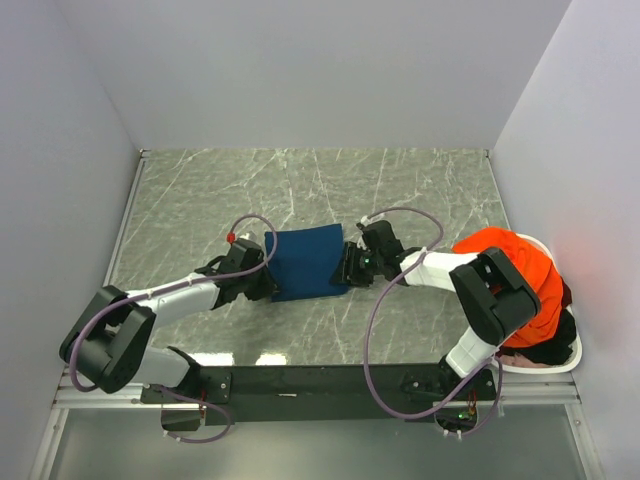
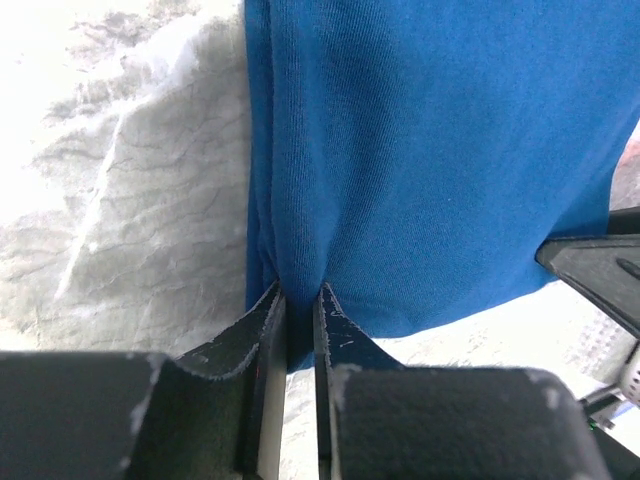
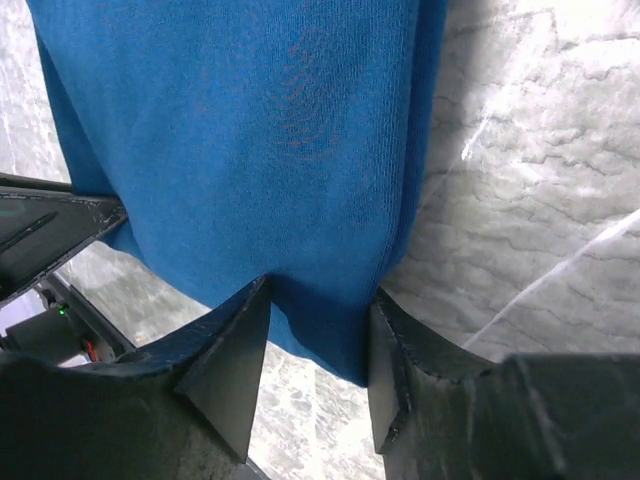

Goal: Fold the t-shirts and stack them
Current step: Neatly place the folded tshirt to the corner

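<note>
A folded navy blue t-shirt (image 1: 305,262) lies on the marble table (image 1: 300,190) between my two grippers. My left gripper (image 1: 266,274) is at its left edge, and in the left wrist view it (image 2: 300,292) is shut on a pinched fold of the blue cloth (image 2: 430,150). My right gripper (image 1: 349,268) is at the shirt's right edge. In the right wrist view it (image 3: 318,292) is open, its jaws standing wide on either side of the cloth's corner (image 3: 250,120). The shirt's print is hidden. A bright orange t-shirt (image 1: 525,275) is heaped on the basket at the right.
The white oval basket (image 1: 560,366) stands at the right edge, by the right wall, with dark cloth (image 1: 556,335) under the orange shirt. Grey walls close in the table on three sides. The black arm-mount rail (image 1: 320,380) runs along the near edge.
</note>
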Robot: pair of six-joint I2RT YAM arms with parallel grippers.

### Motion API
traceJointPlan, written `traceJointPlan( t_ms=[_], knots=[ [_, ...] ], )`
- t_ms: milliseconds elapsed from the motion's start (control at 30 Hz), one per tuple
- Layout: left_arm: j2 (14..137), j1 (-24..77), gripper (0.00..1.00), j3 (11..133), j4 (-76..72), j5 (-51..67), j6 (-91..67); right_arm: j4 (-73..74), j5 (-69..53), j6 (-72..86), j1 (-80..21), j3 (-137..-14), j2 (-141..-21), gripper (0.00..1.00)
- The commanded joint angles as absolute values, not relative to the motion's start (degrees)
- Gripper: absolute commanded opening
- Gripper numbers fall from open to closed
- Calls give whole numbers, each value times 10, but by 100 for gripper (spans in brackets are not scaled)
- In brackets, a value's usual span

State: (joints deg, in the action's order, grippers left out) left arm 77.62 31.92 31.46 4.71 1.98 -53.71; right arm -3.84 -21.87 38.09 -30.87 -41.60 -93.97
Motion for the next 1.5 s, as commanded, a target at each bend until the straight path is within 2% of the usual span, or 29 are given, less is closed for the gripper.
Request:
traceJointPlan(
  t_ms=[0, 200, 333, 433, 533, 567, 633, 667, 767, 833, 967, 1267, 1467],
  knots=[
    [802, 309, 12, 305, 43, 40, -532, -4, -192, 365, -311, -421, -963, 47],
    [866, 299, 11, 355, 25, 67, -515, 50, -145, 334, -291, -455, -962, 23],
    [913, 298, 11, 408, 18, 88, -508, 76, -129, 309, -263, -489, -962, 1],
    [956, 298, 17, 456, 12, 111, -508, 106, -104, 284, -241, -535, -966, 0],
    [990, 298, 29, 503, 18, 128, -513, 145, -64, 255, -221, -577, -970, 0],
    [995, 298, 37, 524, 22, 130, -514, 155, -53, 248, -215, -589, -972, 0],
    [1003, 295, 47, 546, 47, 128, -510, 179, -25, 227, -200, -621, -980, 0],
    [1004, 293, 61, 566, 57, 129, -508, 186, -17, 219, -194, -632, -982, 0],
    [993, 266, 83, 584, 79, 145, -504, 206, 11, 188, -172, -664, -1003, 0],
    [970, 236, 89, 585, 90, 153, -495, 220, 32, 177, -156, -689, -1015, 0],
    [908, 179, 90, 587, 143, 151, -458, 251, 88, 141, -134, -735, -1048, 0],
    [697, 116, 88, 556, 217, 42, -352, 294, 185, 126, -44, -830, -1106, 0],
    [663, 106, 86, 538, 241, -32, -302, 294, 219, 120, 17, -889, -1148, 0]
  ],
)
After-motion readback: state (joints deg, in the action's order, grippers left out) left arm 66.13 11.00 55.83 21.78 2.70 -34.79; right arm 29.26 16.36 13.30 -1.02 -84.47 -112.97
